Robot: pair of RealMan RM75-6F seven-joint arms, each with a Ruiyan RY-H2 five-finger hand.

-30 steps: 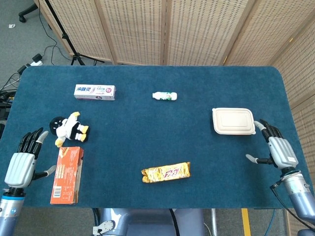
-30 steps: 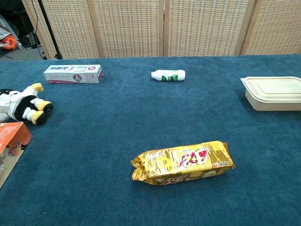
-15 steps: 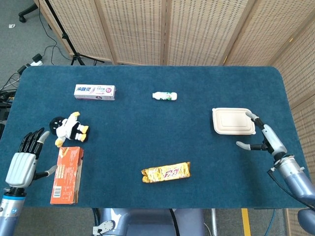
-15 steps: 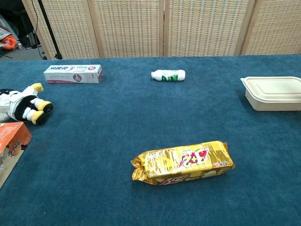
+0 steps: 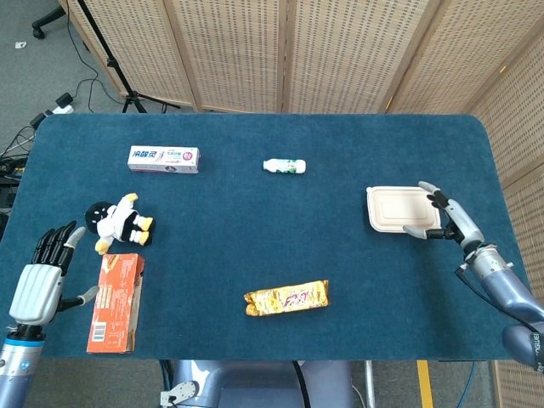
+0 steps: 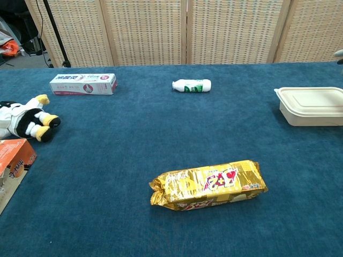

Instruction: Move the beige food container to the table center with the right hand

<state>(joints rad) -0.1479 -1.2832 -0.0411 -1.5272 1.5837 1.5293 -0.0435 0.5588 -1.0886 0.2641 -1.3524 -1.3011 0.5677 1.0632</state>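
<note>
The beige food container (image 5: 401, 209) lies lid-on at the right side of the blue table; the chest view shows the beige food container (image 6: 312, 105) at its right edge. My right hand (image 5: 444, 212) is above the container's right end, fingers spread over that end, thumb near its front corner; it does not touch it. In the chest view only a fingertip (image 6: 338, 53) of it shows. My left hand (image 5: 41, 276) is held open above the table's front left corner, beside the orange box.
A gold snack pack (image 5: 286, 297) lies front of centre. A white bottle (image 5: 284, 166) and a toothpaste box (image 5: 163, 158) sit toward the back. A plush toy (image 5: 120, 223) and an orange box (image 5: 116, 302) are at the left.
My right hand moved forward and left from the table's right edge to above the container's right end, turning on the way. The container and left hand stayed put.
</note>
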